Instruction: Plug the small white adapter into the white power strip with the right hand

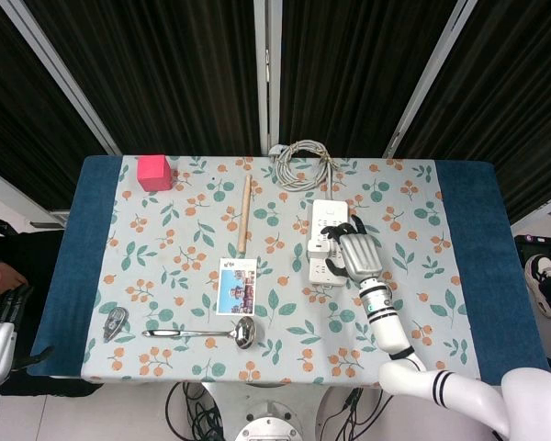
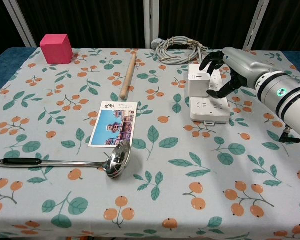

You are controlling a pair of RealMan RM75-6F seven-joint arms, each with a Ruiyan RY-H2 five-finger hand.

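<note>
Now one adapter (image 2: 198,83) stands on one power strip (image 2: 208,108); the right hand (image 2: 230,70) hovers beside it, fingers spread, holding nothing; one ladle (image 2: 65,161), one postcard (image 2: 113,124)

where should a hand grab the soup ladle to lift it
Take the ladle by its black handle end, coming straight down from above. It lies flat, handle pointing left, bowl beside the postcard, with bare cloth on both sides for the fingers.
</note>
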